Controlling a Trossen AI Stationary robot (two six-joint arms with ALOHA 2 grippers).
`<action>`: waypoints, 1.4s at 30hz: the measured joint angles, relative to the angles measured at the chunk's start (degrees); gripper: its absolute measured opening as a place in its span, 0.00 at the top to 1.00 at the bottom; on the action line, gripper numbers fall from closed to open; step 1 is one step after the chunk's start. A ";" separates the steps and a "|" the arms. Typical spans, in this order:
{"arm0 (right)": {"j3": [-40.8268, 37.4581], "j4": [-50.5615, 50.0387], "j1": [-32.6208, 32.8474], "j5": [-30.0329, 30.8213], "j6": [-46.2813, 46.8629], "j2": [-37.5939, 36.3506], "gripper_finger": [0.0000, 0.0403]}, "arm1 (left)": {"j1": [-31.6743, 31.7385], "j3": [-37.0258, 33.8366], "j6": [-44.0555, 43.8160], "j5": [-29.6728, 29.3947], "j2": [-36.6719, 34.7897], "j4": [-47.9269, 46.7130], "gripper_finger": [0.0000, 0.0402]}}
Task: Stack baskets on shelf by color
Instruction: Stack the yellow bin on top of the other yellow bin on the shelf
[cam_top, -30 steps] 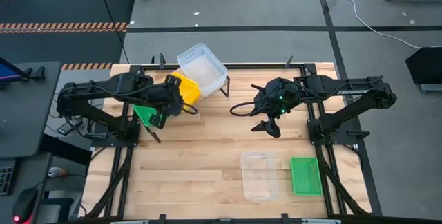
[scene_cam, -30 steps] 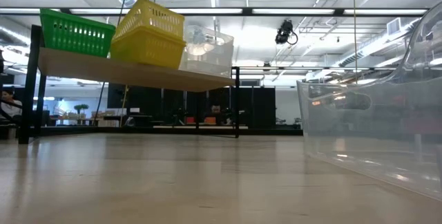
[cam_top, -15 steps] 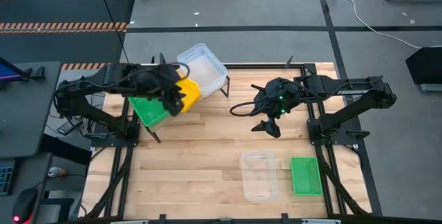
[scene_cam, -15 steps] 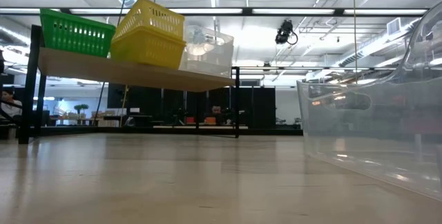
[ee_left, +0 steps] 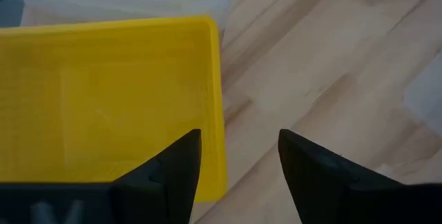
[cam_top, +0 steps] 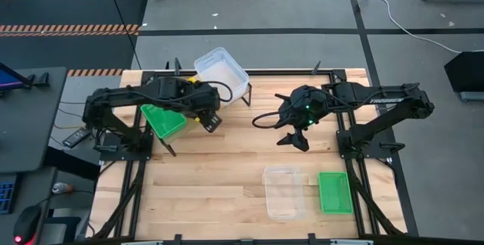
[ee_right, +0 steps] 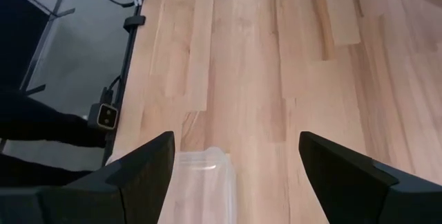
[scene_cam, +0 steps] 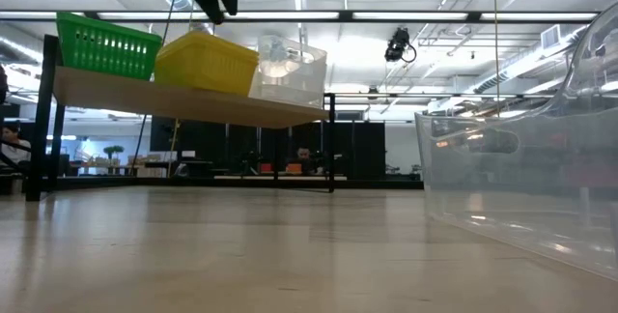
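Your left gripper (cam_top: 212,122) has let go since a second ago: its fingers (ee_left: 173,172) now stand spread, nothing between them, above the near edge of the yellow basket (scene_cam: 207,62). That basket, tilted before, now sits nested in the other yellow basket on the shelf (scene_cam: 183,102), between the green basket (scene_cam: 104,46) on the left and the clear basket (scene_cam: 290,70) on the right. Your right gripper (cam_top: 296,138) hangs unmoved over mid-table, fingers wide. A clear basket (cam_top: 283,193) and green basket (cam_top: 333,192) lie near right.
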 joint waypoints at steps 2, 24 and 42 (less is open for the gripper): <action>0.00 -0.65 0.02 -0.54 -0.08 0.00 0.22 | -0.02 0.06 -0.14 -0.08 0.44 0.77 0.49; 0.00 -2.36 -0.31 -0.11 -1.06 0.00 0.22 | 0.11 -0.17 4.89 -4.36 -0.31 -2.56 0.51; 0.00 -2.49 -0.31 -1.59 -0.59 0.00 0.22 | 0.33 -0.22 1.63 -2.91 8.02 -7.46 0.36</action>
